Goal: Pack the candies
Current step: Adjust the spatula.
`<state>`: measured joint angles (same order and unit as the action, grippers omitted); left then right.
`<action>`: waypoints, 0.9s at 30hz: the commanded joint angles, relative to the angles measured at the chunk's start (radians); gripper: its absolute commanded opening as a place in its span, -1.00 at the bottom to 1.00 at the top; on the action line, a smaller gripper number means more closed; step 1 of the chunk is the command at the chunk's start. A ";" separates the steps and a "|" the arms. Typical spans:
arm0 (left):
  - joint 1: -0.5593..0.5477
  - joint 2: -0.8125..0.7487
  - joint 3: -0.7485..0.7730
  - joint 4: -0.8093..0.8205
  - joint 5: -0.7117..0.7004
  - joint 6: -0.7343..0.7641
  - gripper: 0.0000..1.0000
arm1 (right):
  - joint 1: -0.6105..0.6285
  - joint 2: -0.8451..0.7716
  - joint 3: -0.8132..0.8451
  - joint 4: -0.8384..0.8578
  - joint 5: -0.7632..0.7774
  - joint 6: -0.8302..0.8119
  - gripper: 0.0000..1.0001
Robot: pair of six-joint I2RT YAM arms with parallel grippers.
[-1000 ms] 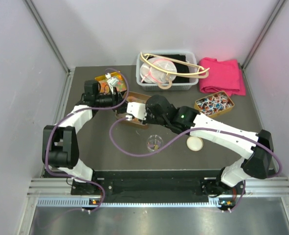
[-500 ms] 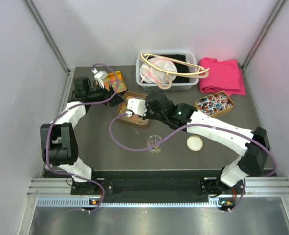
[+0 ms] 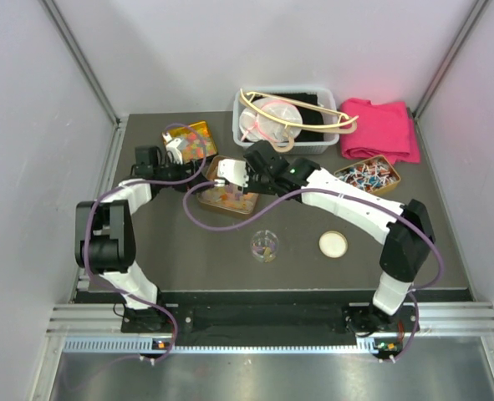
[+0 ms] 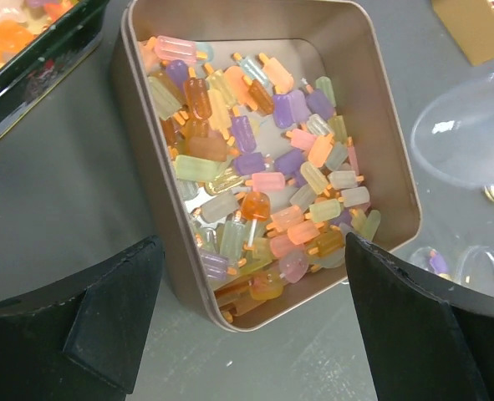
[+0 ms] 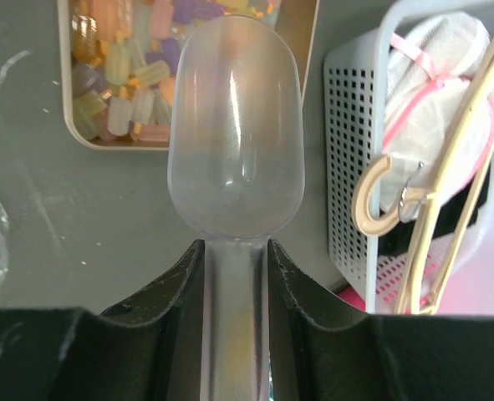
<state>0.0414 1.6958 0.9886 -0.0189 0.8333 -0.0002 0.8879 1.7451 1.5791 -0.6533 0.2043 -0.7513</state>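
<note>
The candies (image 4: 263, 175) are small translucent gummy pieces in orange, yellow, pink and purple, heaped in an open gold tin (image 4: 146, 209). The same tin (image 3: 221, 200) lies mid-table in the top view. My left gripper (image 4: 255, 334) hovers open just short of the tin's near corner and holds nothing. The right gripper (image 5: 234, 259) is shut on the handle of a clear plastic scoop (image 5: 234, 125). The scoop's empty bowl hangs at the tin's (image 5: 79, 138) edge. In the top view the right gripper (image 3: 241, 184) is over the tin and the left gripper (image 3: 192, 173) is just left of it.
A printed tin lid (image 3: 190, 140) lies back left. A small clear jar (image 3: 264, 246) and its cream lid (image 3: 333, 243) sit near the front. A white basket (image 3: 284, 144), a pink cloth (image 3: 380, 129) and a tin of wrapped sweets (image 3: 367, 177) line the back right.
My left gripper opened and came down beside the tin. The right arm lowered the scoop over the tin.
</note>
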 commanded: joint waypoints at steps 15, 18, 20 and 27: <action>-0.037 0.034 0.090 0.172 0.335 -0.159 0.68 | 0.040 -0.142 -0.016 0.012 -0.201 0.047 -1.00; -0.074 0.038 0.087 0.175 0.352 -0.161 0.54 | 0.046 -0.154 -0.019 0.015 -0.198 0.055 -1.00; -0.078 0.042 0.090 0.189 0.375 -0.170 0.47 | 0.048 -0.156 -0.025 0.017 -0.200 0.053 -1.00; -0.078 0.028 0.065 0.295 0.402 -0.273 0.44 | 0.048 -0.179 -0.037 -0.006 -0.238 0.046 -1.00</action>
<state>-0.0330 1.7386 1.0492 0.1600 1.1687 -0.2127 0.9230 1.6211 1.5433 -0.6788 0.0257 -0.7136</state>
